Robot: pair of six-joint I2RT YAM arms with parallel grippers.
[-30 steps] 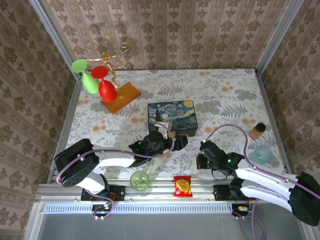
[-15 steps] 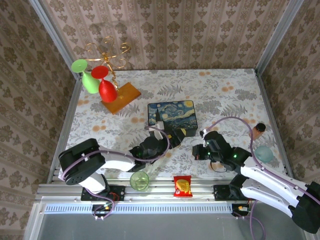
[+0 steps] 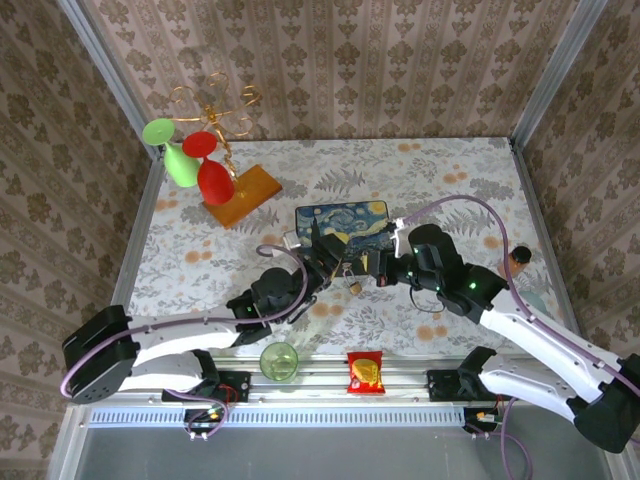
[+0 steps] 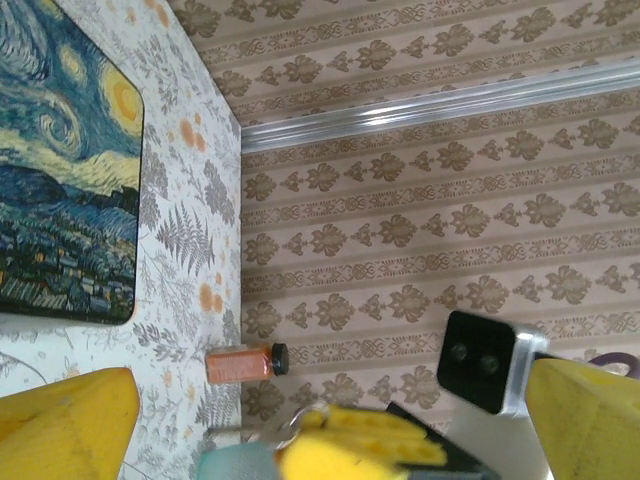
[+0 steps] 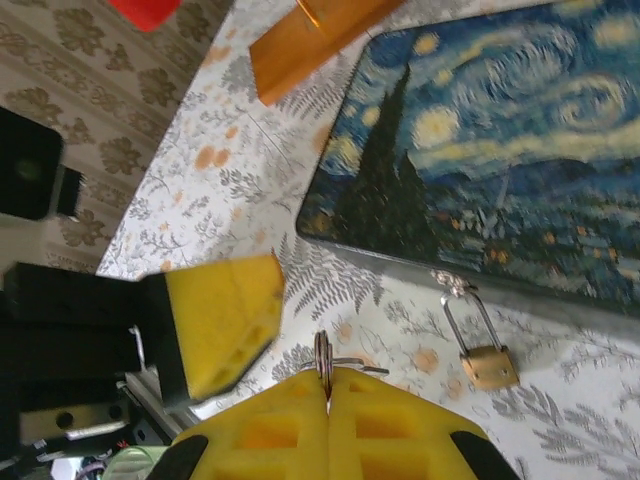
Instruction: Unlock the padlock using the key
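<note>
Key (image 5: 325,360), clear from right wrist, pinched by right fingers (image 5: 260,430); left fingers (image 4: 60,420) wide.

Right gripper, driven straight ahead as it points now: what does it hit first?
Probably the box, at its near edge, though depth is unclear; the padlock lies beside that line.

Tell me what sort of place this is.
Probably a staged robot test booth, not a real room: wallpapered panels in aluminium framing, a floral tabletop, and robot arms bolted to the near rail.
</note>
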